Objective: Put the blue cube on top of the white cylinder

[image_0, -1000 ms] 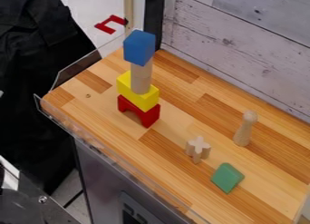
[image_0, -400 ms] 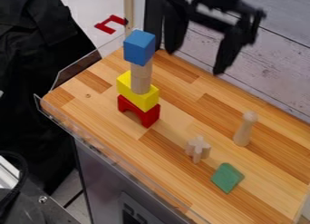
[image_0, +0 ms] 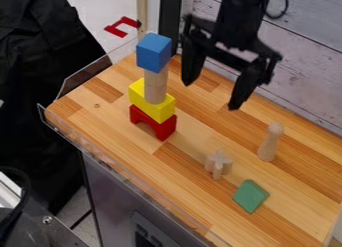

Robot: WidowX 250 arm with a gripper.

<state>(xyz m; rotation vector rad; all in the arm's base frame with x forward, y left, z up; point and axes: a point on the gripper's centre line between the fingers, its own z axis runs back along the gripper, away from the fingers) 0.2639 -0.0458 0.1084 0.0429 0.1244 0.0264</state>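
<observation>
Gripper [image_0: 210, 96] at one o'clock, fingers spread around nothing, blue cube [image_0: 153, 52] already atop the pale wooden cylinder [image_0: 155, 86] near twelve, so probably best to retreat slowly toward two o'clock without nudging either.

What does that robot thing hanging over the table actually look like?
The arm is matte black, with a thin dark cable curving beside it. Its gripper is black too: a wide crossbar carrying two long, chunky jaws that narrow towards their tips.
</observation>
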